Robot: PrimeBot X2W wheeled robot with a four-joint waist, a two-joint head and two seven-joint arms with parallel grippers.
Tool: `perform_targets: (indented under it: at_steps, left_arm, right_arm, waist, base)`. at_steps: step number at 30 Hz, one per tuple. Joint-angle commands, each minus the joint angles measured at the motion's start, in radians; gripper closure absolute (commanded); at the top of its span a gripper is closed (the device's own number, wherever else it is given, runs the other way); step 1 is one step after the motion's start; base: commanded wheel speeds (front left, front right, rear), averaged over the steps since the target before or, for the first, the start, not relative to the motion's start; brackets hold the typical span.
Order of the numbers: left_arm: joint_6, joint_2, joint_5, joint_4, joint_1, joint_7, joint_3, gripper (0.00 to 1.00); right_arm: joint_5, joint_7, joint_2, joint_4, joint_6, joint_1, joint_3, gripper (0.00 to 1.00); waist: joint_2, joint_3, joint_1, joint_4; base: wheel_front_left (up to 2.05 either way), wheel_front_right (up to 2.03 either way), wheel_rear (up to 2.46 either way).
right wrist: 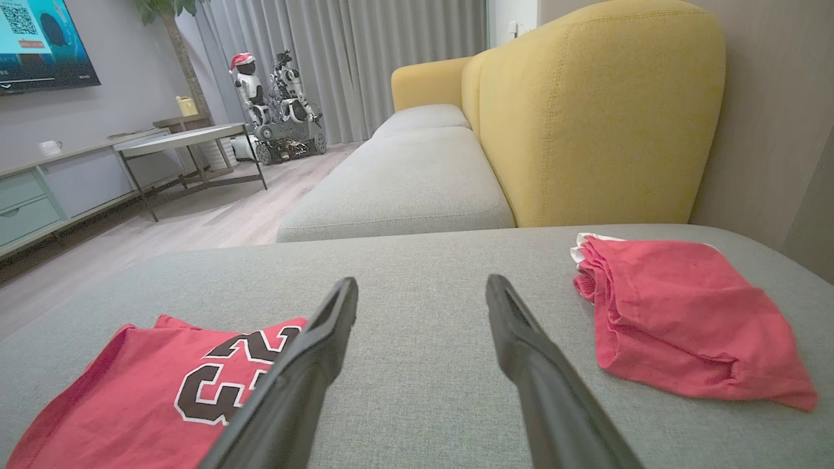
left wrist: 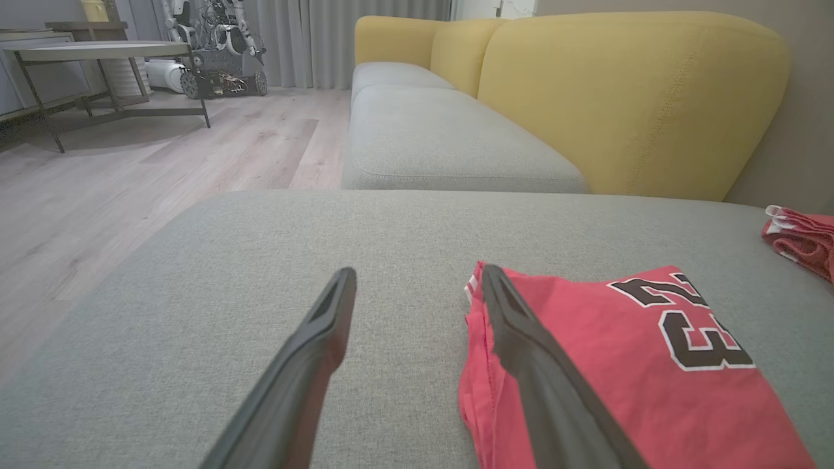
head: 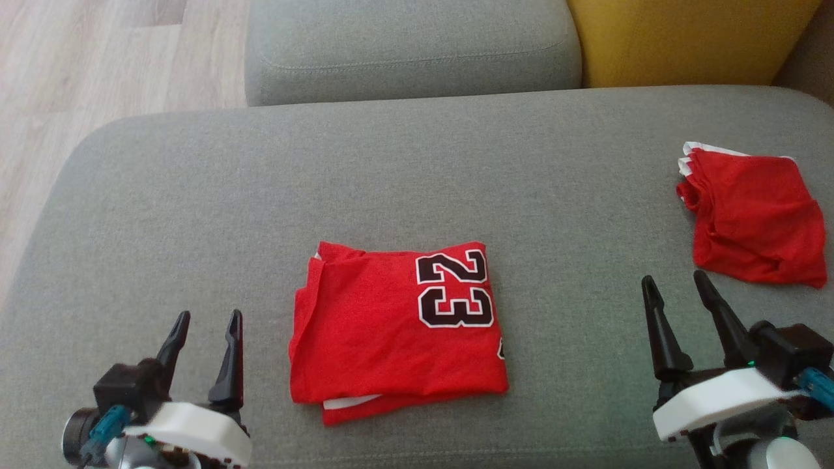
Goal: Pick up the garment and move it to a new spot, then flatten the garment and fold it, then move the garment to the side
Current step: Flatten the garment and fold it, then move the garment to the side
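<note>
My left gripper (head: 210, 314): fingers spread, holding nothing. My right gripper (head: 673, 277): spread, holding nothing. Folded red mesh jersey (head: 391, 339), marked "23": between them, nearer my left. Rumpled red cloth bundle (head: 756, 215): just beyond my right.

You have one number 23 (head: 454, 288) to read, in black digits edged with white, on the folded red jersey (head: 397, 332). It sits on the part of the jersey ahead and to the right of the left gripper (head: 210, 316), and well to the left of the right gripper (head: 674, 278). The digits lie sideways, the 2 farther ahead of the fingers than the 3. A scrap of another black mark shows at the jersey's edge toward the right gripper; you cannot read it. Far ahead and to the left of the right gripper, a wall screen (right wrist: 45, 42) carries a QR code (right wrist: 19, 19) near its top. The line of text beneath it is too small to read.
</note>
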Motion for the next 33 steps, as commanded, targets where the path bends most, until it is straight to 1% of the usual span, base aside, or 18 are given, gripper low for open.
perform_targets:
  at_steps: [1,16,33]
  left_arm:
    - [0.010,0.024,-0.004,-0.041,-0.035,0.000,0.037,0.00]
    - [0.033,0.036,0.004,-0.070,-0.026,0.007,0.030,0.00]
    - [0.043,0.046,0.006,-0.080,-0.036,0.002,0.022,0.00]
  right_arm:
    - [-0.011,0.003,-0.006,-0.041,-0.001,-0.024,0.018,0.00]
    - [-0.014,0.012,-0.004,-0.045,-0.001,-0.019,0.010,0.00]
    - [-0.011,0.020,-0.012,-0.031,-0.001,-0.022,0.005,0.00]
  waist:
    - [-0.0001,-0.002,0.0000,0.000]
    - [-0.0001,-0.007,0.0000,0.002]
    - [-0.0001,0.004,0.0000,0.014]
  base:
    - [0.00,0.00,0.00]
    - [0.00,0.00,0.00]
    - [0.00,0.00,0.00]
